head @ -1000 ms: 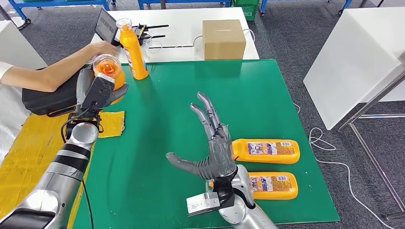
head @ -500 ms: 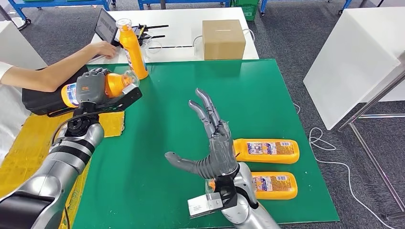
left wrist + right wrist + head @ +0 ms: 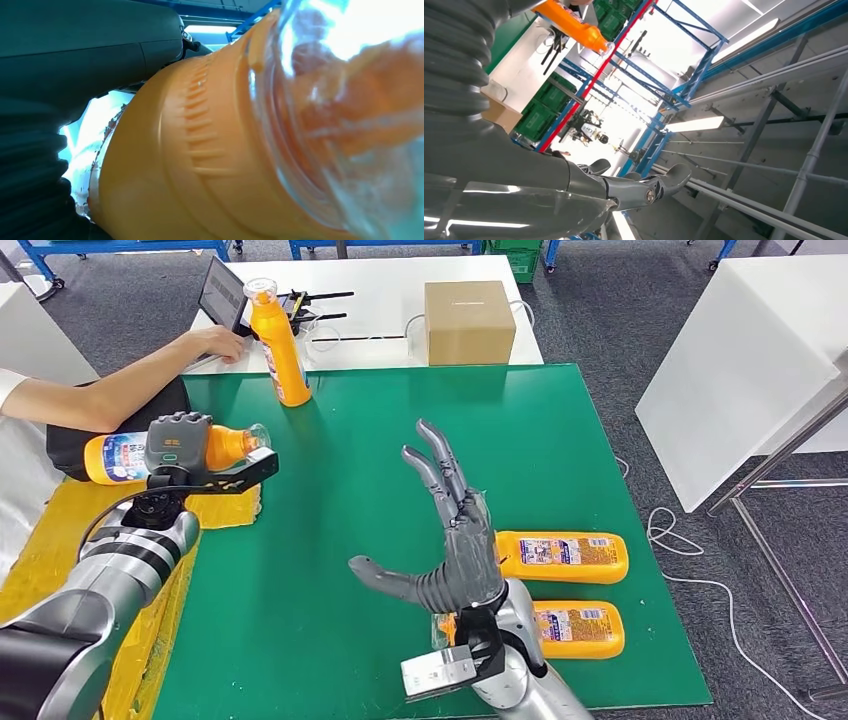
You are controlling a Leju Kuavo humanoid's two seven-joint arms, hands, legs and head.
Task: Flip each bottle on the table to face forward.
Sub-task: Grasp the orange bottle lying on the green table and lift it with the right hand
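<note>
We look down on a green desk (image 3: pixel 350 490). Our left hand (image 3: pixel 178 445) grips an orange bottle (image 3: pixel 225 447) held on its side above the desk's left edge, its clear cap pointing right toward the desk's middle and its labelled base pointing left. Our right hand (image 3: pixel 450 540) is raised over the desk near its front, fingers spread apart and holding nothing. Just to its right, two more orange bottles lie flat on the green surface: one (image 3: pixel 560 556) farther back, one (image 3: pixel 575 629) closer to the front edge, both with labels up. Another orange bottle (image 3: pixel 279 343) stands upright at the far left corner. A person's arm (image 3: pixel 110 390) reaches in from the left. A cardboard box (image 3: pixel 468 322) sits on the white table beyond.
</note>
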